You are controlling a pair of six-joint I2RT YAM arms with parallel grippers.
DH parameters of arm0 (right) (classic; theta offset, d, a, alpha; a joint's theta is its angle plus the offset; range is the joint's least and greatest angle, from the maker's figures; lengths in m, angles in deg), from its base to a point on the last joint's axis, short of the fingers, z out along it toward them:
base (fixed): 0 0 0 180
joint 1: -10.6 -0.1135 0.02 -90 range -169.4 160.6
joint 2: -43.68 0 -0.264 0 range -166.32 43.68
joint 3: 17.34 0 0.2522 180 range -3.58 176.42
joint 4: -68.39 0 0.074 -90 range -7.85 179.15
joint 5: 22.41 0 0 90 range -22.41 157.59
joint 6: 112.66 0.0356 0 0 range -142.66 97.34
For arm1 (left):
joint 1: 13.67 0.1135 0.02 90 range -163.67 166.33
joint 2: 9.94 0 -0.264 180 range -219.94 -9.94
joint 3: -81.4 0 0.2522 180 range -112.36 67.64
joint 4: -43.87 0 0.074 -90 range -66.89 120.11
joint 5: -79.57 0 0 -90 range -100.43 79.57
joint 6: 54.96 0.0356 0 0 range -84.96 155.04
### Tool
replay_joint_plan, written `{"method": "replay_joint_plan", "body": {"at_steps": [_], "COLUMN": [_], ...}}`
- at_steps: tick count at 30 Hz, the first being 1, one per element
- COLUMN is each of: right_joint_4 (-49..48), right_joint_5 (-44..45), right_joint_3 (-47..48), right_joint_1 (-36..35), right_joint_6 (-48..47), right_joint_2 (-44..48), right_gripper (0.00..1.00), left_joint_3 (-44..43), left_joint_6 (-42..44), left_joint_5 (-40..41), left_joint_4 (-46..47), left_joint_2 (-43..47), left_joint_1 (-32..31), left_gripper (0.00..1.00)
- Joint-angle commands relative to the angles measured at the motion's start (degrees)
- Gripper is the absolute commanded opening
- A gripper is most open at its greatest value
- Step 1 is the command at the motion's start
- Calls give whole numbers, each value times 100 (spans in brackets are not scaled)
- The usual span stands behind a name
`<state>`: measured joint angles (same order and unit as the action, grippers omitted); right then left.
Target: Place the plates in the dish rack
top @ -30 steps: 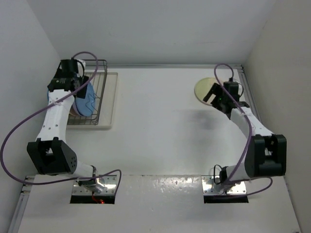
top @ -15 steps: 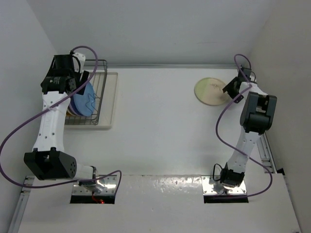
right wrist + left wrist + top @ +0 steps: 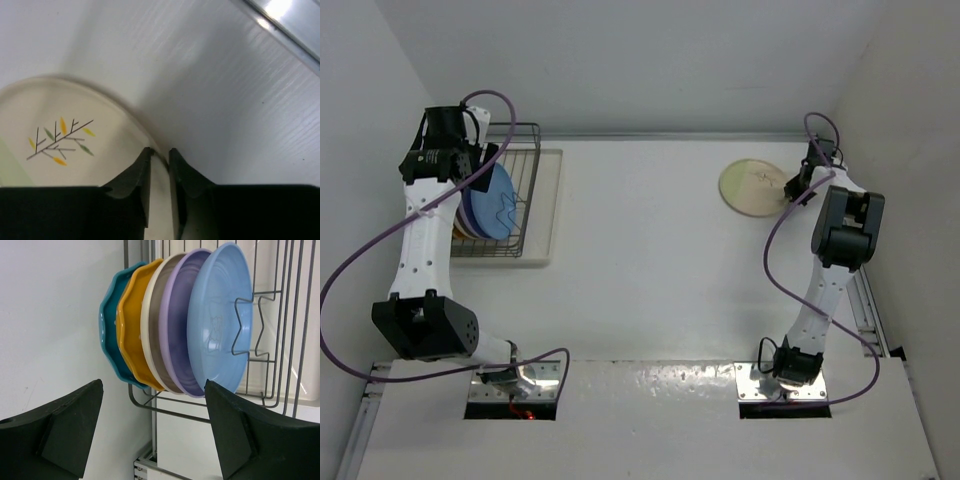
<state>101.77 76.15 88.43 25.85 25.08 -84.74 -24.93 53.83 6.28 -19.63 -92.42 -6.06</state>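
Table (image 3: 650, 260), 5 racked plates (image 3: 210, 325) upright, L pincer (image 3: 154, 390) wide, R pincer (image 3: 159, 155) gripping flat plate (image 3: 60, 115)

The cream-and-green plate (image 3: 60, 165) runs off the left edge — rim partly hidden behind the right tool (image 3: 160, 153).

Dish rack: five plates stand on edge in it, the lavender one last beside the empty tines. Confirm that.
Wrong on one point: the left wrist view shows five plates on edge in the dish rack, but the light blue plate is last beside the empty tines; the lavender plate comes just before it.
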Motion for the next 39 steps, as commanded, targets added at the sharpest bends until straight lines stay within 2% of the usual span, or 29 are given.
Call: {"method": "replay_joint_plan", "body": {"at_steps": [1, 2, 3, 7, 12, 17, 22, 30, 34, 39], "right_joint_4": [367, 367, 350, -122, -994, -1671, -2496, -2673, -2805, -2718], "right_joint_5": [67, 41, 58, -81, -1310, -2077, -2682, -2710, -2728, -2798], "right_joint_3": [-121, -139, -217, -603, -1219, -2142, -3625, -4665, -5359, -5869], "right_joint_1": [-30, -22, -22, 5, -30, -65, -179, -452, -566, -777], "right_joint_6": [191, 165, 121, -63, -757, -732, -408, -257, -169, -274], "right_joint_2": [-289, -315, -333, -122, 833, 2056, 2996, 3814, 4149, 4763], "right_gripper": [16, 11, 0, 0, 0, 0, 0, 0, 0, 0], "left_joint_3": [-287, -287, -348, -349, -463, -577, -577, -402, -183, -278], "left_joint_6": [-50, -50, -50, -50, 72, 125, 125, 3, -130, -253], "left_joint_5": [-115, -115, -115, -230, -747, -1398, -1785, -2259, -3223, -3955], "left_joint_4": [34, 34, 34, 34, -150, -352, -353, -353, -353, -238], "left_joint_2": [4, 4, 4, 4, 4, -119, -409, -875, -1252, -2138], "left_joint_1": [56, 56, 56, 56, -76, -638, -1392, -2343, -2712, -3186], "left_gripper": [88, 88, 88, 88, 88, 88, 88, 88, 88, 88]}}
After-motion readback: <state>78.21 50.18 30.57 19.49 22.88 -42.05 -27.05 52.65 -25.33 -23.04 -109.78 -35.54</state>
